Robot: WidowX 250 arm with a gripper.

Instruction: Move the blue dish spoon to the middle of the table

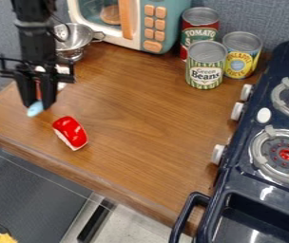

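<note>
Blue spoon (35,109): near the left edge of the tabletop (140,123), just below and between the fingertips of the hand (38,105), visible end slanting down toward the front left. Hand: closed on it.

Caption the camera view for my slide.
Black gripper at the blue dish spoon, with red-and-white toy sushi nearby on the wooden table.

Your arm (34,40) hung approx. vertical at upper L of the cam view, gripper (38,105) pointing down, its two fingers (27,90) closed on the spoon btwn.
</note>
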